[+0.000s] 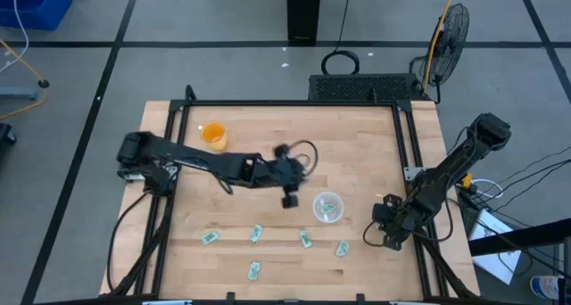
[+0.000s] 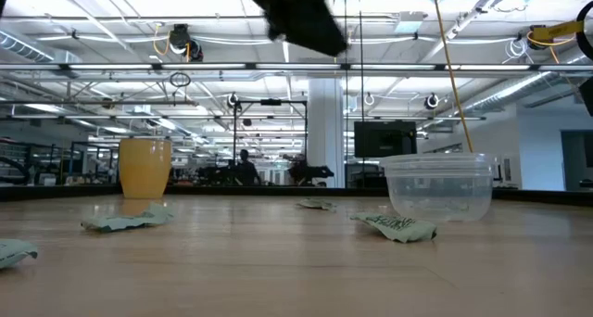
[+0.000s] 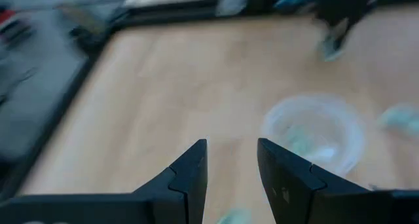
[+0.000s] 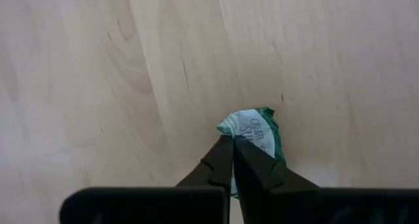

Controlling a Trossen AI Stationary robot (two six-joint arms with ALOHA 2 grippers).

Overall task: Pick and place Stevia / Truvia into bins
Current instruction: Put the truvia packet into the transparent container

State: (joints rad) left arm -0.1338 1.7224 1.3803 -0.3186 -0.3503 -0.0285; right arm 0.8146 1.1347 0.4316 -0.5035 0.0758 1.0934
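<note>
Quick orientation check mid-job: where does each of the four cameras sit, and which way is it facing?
High: overhead, straight down on table, both arms, left end effector, right end effector.
Low: table height, level across past orange cup; dark arm part at top.
Left wrist: looks past its open fingers toward clear cup.
Right wrist: looks down at wood, fingers shut on sachet.
Shared: high, low and left wrist show the clear cup.

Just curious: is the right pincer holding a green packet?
Yes, the right pincer is pinched shut on a green-and-white packet just above the wooden table.
</note>
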